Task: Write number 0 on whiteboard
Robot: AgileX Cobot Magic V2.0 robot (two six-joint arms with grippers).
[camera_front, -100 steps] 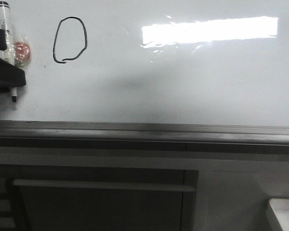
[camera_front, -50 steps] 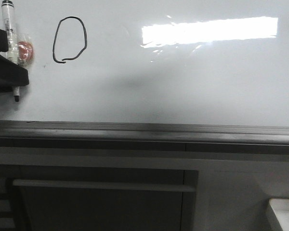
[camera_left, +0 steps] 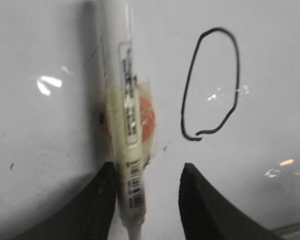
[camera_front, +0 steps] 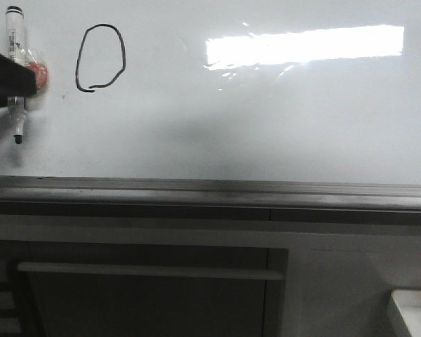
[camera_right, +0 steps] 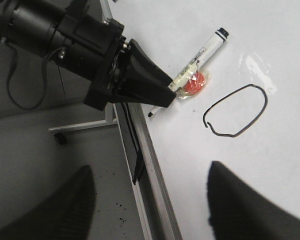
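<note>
Glossy and white, the large whiteboard (camera_front: 281, 133) fills most of the front view, with a bright rectangular light reflection (camera_front: 305, 45) across its upper right and a grey metal edge rail (camera_front: 210, 191) along its lower side; below the rail stands a dark cabinet front with a pale bar (camera_front: 151, 271). On the board's upper left sits the number 0 (camera_front: 101, 57), a thin black hand-drawn oval, slightly lopsided, with a small unclosed tail at its lower left. Just beside it, apart from the line, is a white marker pen with a black cap (camera_front: 15, 49), cap end up and dark tip down, a small red-orange piece under clear tape (camera_front: 36, 74) stuck to its barrel. The left gripper (camera_left: 140, 202) has its dark fingers (camera_left: 92, 210) spread wider than the pen; the barrel lies against one finger with a clear gap to the other. The right gripper (camera_right: 147, 200) hangs well apart from the drawn oval, its two fingers parted and holding nothing.
</note>
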